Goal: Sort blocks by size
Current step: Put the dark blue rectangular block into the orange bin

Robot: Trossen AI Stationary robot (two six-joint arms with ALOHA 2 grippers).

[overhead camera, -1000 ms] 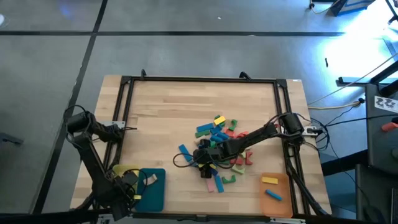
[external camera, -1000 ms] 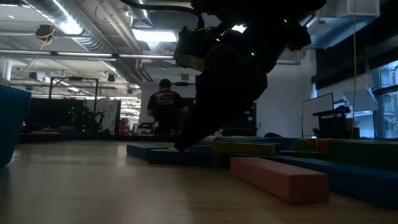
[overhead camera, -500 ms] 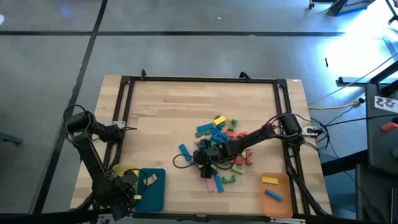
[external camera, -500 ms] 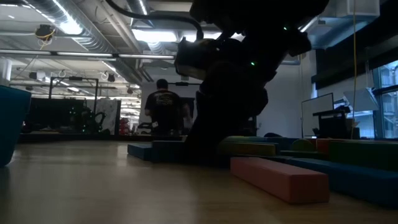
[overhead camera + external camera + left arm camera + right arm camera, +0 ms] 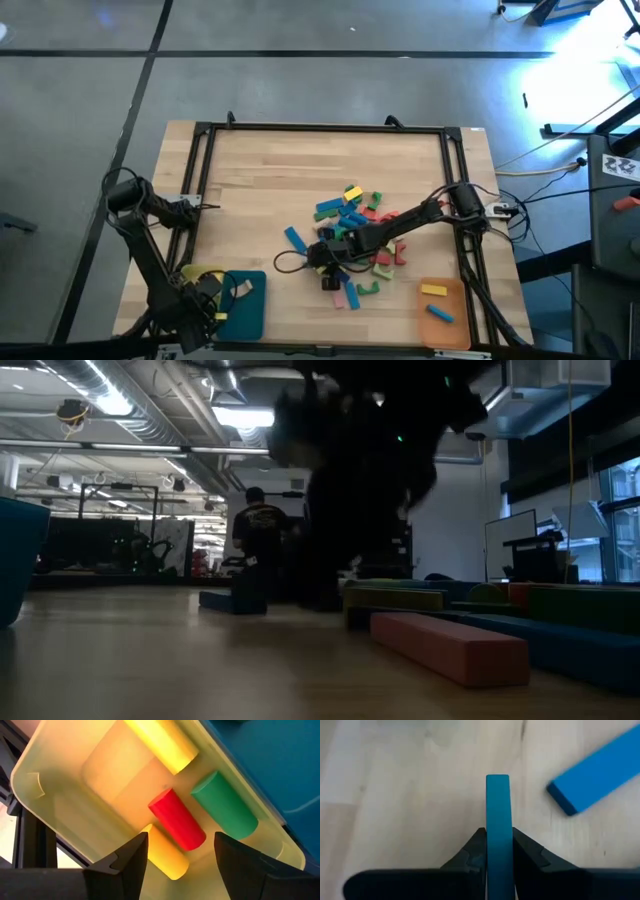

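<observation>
Near edge of the wooden counter (image 5: pixel 250 180), pale planks with visible grain. Three flat trays along it: a yellow tray (image 5: pixel 200 275) and a teal tray (image 5: pixel 245 305) at the left corner, an orange tray (image 5: pixel 445 320) at the right corner.

Left gripper (image 5: pixel 177 857) hangs over the yellow tray, fingers spread apart, holding nothing. Its wrist view shows four smooth cylinders inside the translucent tray: two yellow, one red cylinder (image 5: pixel 177 820), one green cylinder (image 5: pixel 225 810).

Orange tray holds two blocks: one yellow bar (image 5: pixel 433 290), one blue bar (image 5: pixel 439 314).

Near the middle of the counter, the right gripper (image 5: pixel 498 865) is clamped on a thin blue bar (image 5: pixel 498 830), matte, square-edged, held on its narrow edge between the two dark fingers, just above bare wood. One more blue bar (image 5: pixel 595 772) lies flat beside it, apart, not touching. From above, a blue bar (image 5: pixel 294 238) lies slanted just left of the arm.

The blocks (image 5: pixel 362 215) lie in a loose pile beside and beyond the right arm: blue, green, red, yellow, pink pieces, mostly short bars; exact count not readable. Low view: a pink bar (image 5: pixel 450 650) nearest, with a blue bar alongside it.

Beyond the counter, one person (image 5: pixel 262 535) stands in the room, back turned.
</observation>
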